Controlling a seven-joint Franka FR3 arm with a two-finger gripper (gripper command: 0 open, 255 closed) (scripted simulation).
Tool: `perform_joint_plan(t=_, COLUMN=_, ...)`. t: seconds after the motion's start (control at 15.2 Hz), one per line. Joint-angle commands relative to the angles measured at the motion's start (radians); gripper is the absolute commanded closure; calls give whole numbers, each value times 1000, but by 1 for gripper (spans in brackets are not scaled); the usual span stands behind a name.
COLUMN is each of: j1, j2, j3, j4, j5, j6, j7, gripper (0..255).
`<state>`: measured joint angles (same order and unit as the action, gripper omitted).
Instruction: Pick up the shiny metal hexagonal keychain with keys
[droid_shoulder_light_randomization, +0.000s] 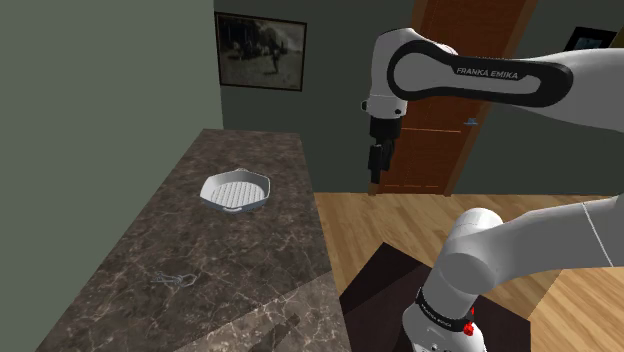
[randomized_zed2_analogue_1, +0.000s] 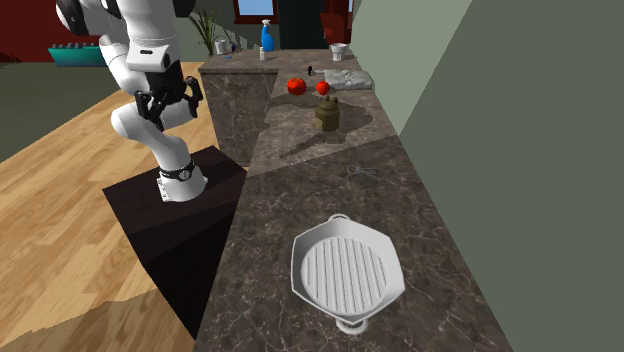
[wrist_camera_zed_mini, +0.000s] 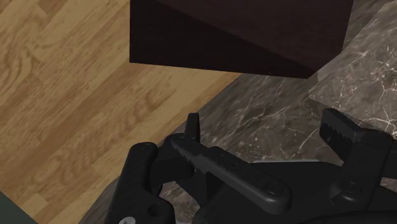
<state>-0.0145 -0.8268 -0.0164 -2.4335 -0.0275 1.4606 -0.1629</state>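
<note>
Gripper: the black gripper (droid_shoulder_light_randomization: 378, 165) hung fingers-down off the counter's edge, over the wooden floor (droid_shoulder_light_randomization: 420, 215) and well apart from the target.
Jaws: released. In the wrist view the two fingers (wrist_camera_zed_mini: 210, 162) stood apart with nothing between them.
Stand: the dark box (wrist_camera_zed_mini: 242, 32) sat on the floor hard against the counter.
Step in hand: by my reading, the reach toward the target had yet to begin.
Keychain: the keychain (droid_shoulder_light_randomization: 172, 278) lay flat on the dark marbled counter (droid_shoulder_light_randomization: 230, 140), a thin grey tangle. In the second exterior view it (randomized_zed2_analogue_1: 362, 172) sat between pan and jar.
Approach: best to swing across above the counter, then come straight down over the keychain.
Grasp: the piece looked thin and low, so the fingertips would probably need to nearly touch the stone and close across its bulkiest part. A glancing close could skate it away.
Grill pan: a white ribbed pan (droid_shoulder_light_randomization: 236, 191) stood well apart from the keychain, off the likely path.
Jar: a brownish jar (randomized_zed2_analogue_1: 328, 115) stood farther along, apart too.
Beyond: two tomatoes (randomized_zed2_analogue_1: 296, 86) and a blue bottle (randomized_zed2_analogue_1: 267, 37) stood far off.
In the way: nothing stood beside the keychain. The counter edge seemed the only thing to clear.
</note>
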Motion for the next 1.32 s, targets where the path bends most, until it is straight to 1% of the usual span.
perform_joint_plan(t=0.0, j1=0, j2=0, j3=0, j4=0, j5=0, j6=0, j7=0, gripper=0)
perform_joint_plan(t=0.4, j1=47, j2=109, j3=96, j4=-21, j5=89, j6=148, j7=97, gripper=0)
perform_joint_plan(t=0.73, j1=81, j2=231, j3=176, j4=-4, j5=145, j6=272, j7=173, gripper=0)
perform_joint_plan(t=0.99, j1=102, j2=344, j3=237, j4=32, j5=173, j6=366, j7=232, gripper=0)
perform_joint_plan(t=1.25, j1=118, j2=469, j3=296, j4=88, j5=183, j6=453, j7=294, gripper=0)
